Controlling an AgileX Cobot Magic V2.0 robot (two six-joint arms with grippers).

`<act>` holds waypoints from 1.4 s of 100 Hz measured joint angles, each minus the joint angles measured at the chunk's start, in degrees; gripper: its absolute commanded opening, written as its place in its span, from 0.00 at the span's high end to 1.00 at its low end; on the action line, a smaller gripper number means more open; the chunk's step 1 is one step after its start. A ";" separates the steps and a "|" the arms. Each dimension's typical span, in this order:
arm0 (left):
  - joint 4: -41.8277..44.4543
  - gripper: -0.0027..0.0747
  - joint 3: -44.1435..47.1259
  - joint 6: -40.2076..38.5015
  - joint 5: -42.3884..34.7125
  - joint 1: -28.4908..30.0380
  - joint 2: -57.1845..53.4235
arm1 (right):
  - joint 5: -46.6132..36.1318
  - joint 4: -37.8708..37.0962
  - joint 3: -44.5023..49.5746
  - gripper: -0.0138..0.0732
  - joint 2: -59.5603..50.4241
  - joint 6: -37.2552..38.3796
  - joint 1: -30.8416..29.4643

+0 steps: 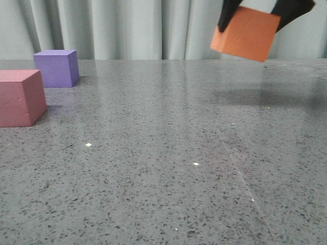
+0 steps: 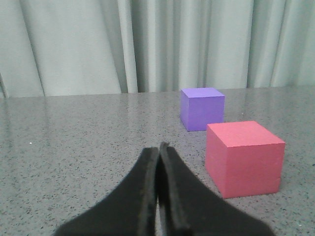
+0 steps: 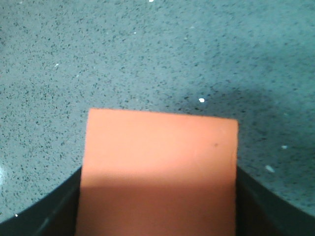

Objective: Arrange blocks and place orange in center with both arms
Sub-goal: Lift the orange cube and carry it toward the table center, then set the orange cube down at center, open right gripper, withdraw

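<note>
So the right gripper (image 1: pixel 255 13) is pinching the orange cube (image 1: pixel 246 33) high up, tilted, with the pink (image 1: pixel 20 97) and purple (image 1: pixel 56 67) cubes far off to its left; left gripper (image 2: pixel 158 162) pressed together

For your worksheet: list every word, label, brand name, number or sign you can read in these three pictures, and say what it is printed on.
None: no view shows any readable text.
The orange cube, the pink cube and the purple cube have plain faces.
The speckled table, the curtain and both black pincers, left and right, carry no markings.
</note>
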 measured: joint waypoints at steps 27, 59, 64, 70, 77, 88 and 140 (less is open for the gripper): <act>0.00 0.99 0.00 0.00 0.00 0.00 0.00 | 0.57 -8.72 -6.57 0.50 6.75 11.12 8.61; 0.00 0.99 0.00 0.00 0.00 0.00 0.00 | 5.42 -16.39 -15.53 0.50 16.76 19.96 16.39; 0.00 0.99 0.00 0.00 0.00 0.00 0.00 | 6.25 -16.66 -16.79 0.50 18.10 20.38 16.85; 0.00 0.99 0.00 0.00 0.00 0.00 0.00 | 7.09 -16.97 -18.15 0.50 19.66 20.99 17.19; 0.00 0.99 0.00 0.00 0.00 0.00 0.00 | 7.72 -17.40 -19.24 0.50 20.96 21.77 17.28; 0.00 0.99 0.00 0.00 0.00 0.00 0.00 | 8.01 -18.17 -19.74 0.50 21.75 22.88 17.28; 0.00 0.99 0.00 0.00 0.00 0.00 0.00 | 7.39 -19.50 -19.99 0.50 21.84 25.19 17.28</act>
